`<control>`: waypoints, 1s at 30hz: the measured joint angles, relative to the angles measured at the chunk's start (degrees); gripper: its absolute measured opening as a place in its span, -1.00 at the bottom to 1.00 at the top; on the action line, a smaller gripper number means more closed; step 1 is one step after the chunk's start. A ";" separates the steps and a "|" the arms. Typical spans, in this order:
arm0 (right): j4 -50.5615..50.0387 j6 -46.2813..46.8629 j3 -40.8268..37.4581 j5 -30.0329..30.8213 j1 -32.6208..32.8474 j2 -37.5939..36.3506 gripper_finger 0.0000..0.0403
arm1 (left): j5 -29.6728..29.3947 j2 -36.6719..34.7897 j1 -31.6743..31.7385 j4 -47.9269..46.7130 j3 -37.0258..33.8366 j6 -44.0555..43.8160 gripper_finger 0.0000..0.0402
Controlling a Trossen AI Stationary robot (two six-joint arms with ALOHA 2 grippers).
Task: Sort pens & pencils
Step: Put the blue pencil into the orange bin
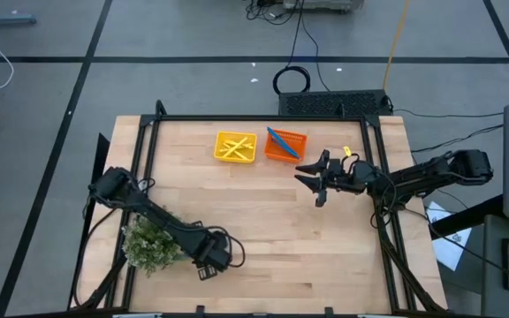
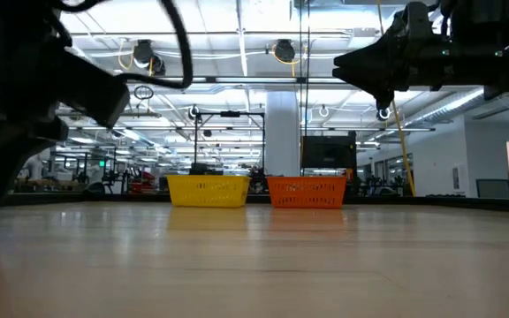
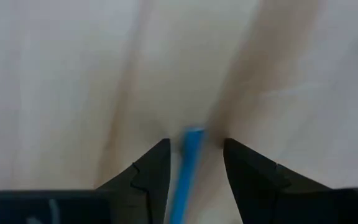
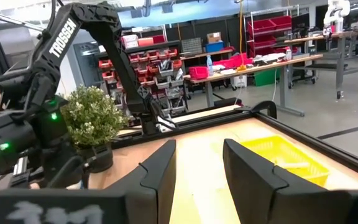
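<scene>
A bright blue pen [image 3: 188, 171] lies on the wood near the table's near edge. My left gripper [image 3: 194, 144] points down over it, open, one finger on each side of the pen with a gap on both sides. In the high view the left gripper [image 1: 208, 265] hides this pen. Yellow sticks [image 1: 233, 147] lie in the yellow tray [image 1: 220, 155], and one blue stick lies in the orange tray [image 1: 295, 154]. My right gripper [image 1: 312, 179] hovers open above the table, just right of the orange tray, holding nothing.
A bushy green plant [image 1: 151, 244] stands right beside my left arm at the table's near-left part. Both trays sit at the far middle of the table. A black frame rail [image 1: 263, 117] borders the table. Bare wood [image 1: 272, 230] spreads across the middle.
</scene>
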 joint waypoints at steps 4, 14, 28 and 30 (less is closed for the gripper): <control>-0.15 0.01 0.00 0.00 0.00 0.00 -0.40 | -1.01 -0.35 0.04 0.55 -1.83 0.37 -0.23; -0.12 0.01 0.00 0.00 -0.01 0.00 -0.40 | -2.59 -0.44 0.32 2.87 -2.38 8.40 -0.38; -0.32 0.00 0.00 0.00 -0.01 0.00 -0.40 | -4.80 -0.31 1.29 3.78 -2.47 11.66 -0.96; -0.30 0.01 0.00 0.00 -0.02 0.00 -0.40 | -5.62 -0.55 1.36 4.54 -2.47 11.85 -0.97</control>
